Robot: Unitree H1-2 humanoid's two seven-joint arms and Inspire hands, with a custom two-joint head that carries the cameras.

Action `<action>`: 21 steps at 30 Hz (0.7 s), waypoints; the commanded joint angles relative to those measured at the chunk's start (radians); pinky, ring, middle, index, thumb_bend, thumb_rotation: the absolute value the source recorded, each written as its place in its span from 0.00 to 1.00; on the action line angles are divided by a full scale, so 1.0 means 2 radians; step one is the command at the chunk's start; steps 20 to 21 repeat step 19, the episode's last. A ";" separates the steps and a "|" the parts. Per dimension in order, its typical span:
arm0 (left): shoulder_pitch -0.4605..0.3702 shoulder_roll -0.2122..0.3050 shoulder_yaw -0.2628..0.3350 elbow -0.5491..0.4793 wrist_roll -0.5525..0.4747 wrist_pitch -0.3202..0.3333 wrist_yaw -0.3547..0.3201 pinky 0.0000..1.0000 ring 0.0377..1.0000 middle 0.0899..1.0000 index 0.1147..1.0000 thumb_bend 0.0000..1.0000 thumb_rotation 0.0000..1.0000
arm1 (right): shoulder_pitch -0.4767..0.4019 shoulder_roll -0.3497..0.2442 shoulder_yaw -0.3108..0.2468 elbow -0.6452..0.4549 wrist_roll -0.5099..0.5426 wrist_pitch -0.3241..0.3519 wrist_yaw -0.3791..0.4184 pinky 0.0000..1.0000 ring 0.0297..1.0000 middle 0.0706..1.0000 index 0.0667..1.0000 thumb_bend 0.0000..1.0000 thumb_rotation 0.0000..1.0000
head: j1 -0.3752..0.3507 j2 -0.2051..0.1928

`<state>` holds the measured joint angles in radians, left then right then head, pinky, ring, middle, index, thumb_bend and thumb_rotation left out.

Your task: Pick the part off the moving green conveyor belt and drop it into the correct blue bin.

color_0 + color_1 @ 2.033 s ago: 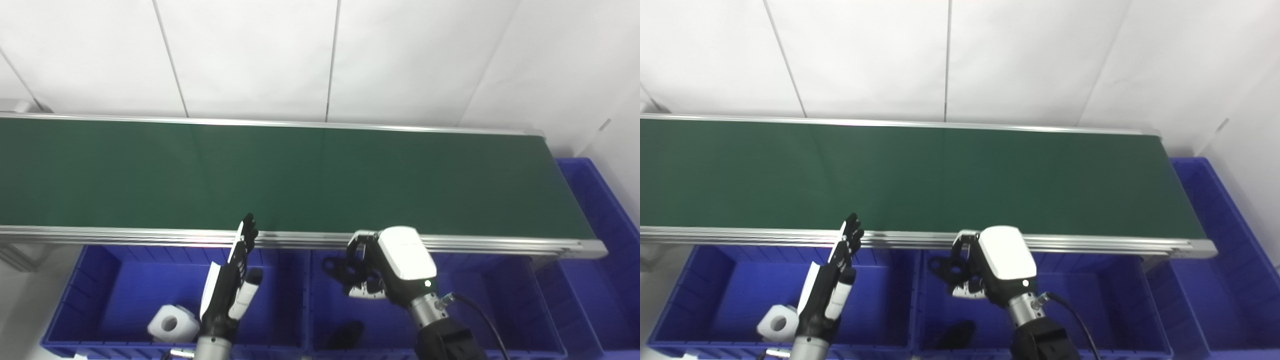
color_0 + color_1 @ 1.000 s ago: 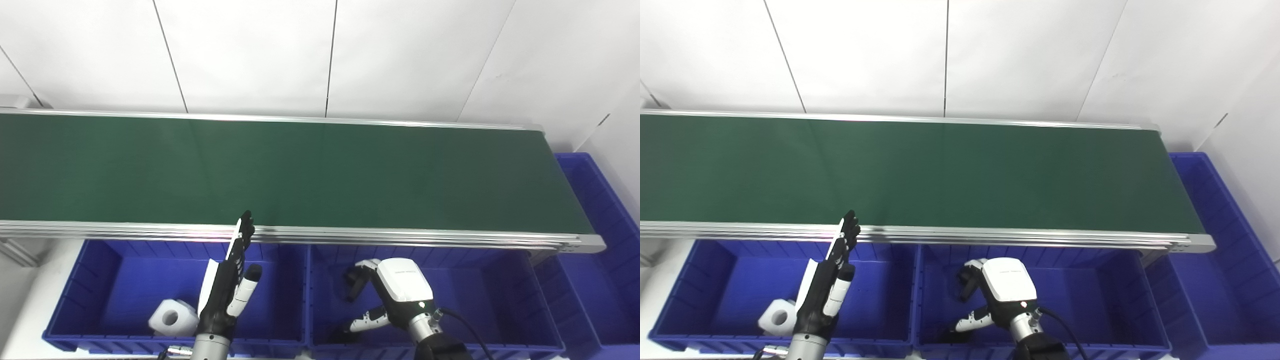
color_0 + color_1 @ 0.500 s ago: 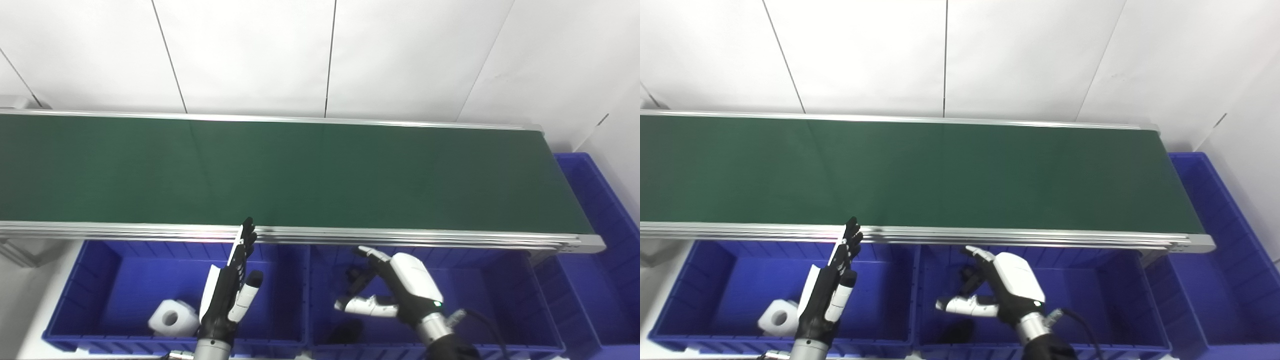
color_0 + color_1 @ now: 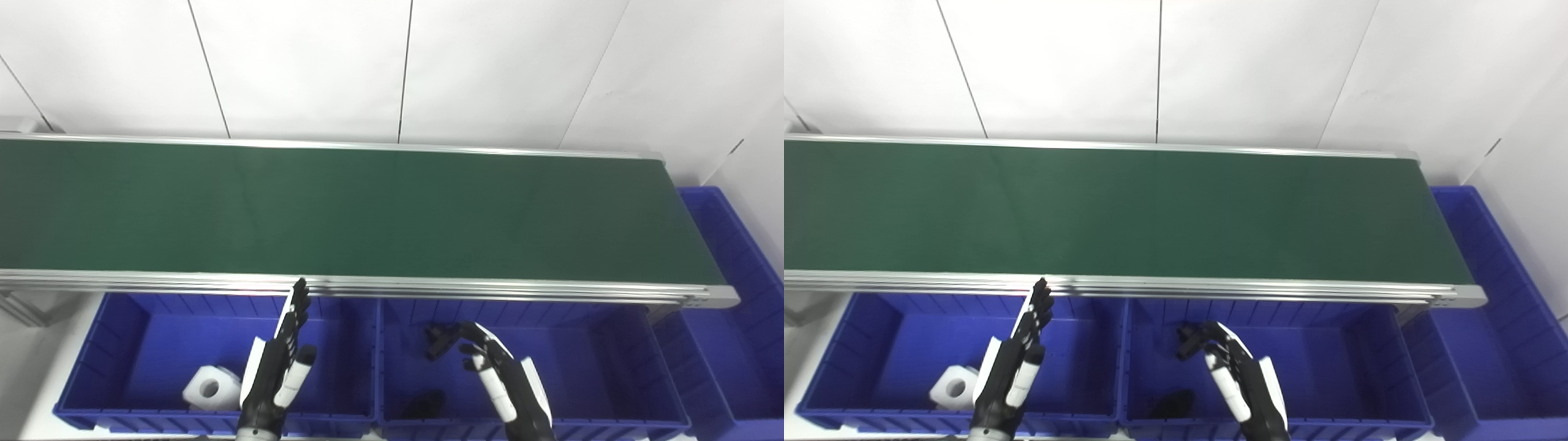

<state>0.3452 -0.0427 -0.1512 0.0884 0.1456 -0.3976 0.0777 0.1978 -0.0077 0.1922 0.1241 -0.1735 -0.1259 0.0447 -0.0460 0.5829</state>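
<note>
The green conveyor belt [image 4: 392, 214] runs across the view and no part shows on it. My right hand [image 4: 505, 383] is open with its fingers spread, low over the middle blue bin [image 4: 588, 355]. A black part [image 4: 436, 339] lies in that bin just beyond the fingertips; I cannot tell if it touches them. A second dark part [image 4: 425, 404] lies near the bin's front wall. My left hand [image 4: 275, 367] is open and empty, fingers straight, over the left blue bin [image 4: 141, 331]. A white part with a round hole [image 4: 211, 388] lies in that bin.
A third blue bin [image 4: 735, 257] stands at the belt's right end. The belt's silver front rail [image 4: 490, 288] runs just above the bins. White wall panels stand behind the belt.
My right hand came down into the middle bin with the black part, opened, let it go and drew back toward the bottom edge. The left hand barely moved. The camera shifted slightly.
</note>
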 commanded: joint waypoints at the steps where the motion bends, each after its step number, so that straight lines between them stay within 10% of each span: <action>1: -0.002 -0.002 0.001 -0.007 0.006 -0.025 0.004 0.95 0.98 1.00 1.00 0.83 0.97 | -0.016 0.011 0.002 0.005 0.003 -0.060 -0.011 0.76 0.81 0.88 0.89 0.88 1.00 | 0.002 0.000; 21: 0.006 -0.008 0.001 -0.002 0.006 -0.032 0.005 0.95 0.97 1.00 1.00 0.82 0.95 | -0.023 0.013 0.008 0.051 -0.021 -0.117 -0.038 0.84 0.85 0.91 0.91 0.83 1.00 | 0.015 -0.017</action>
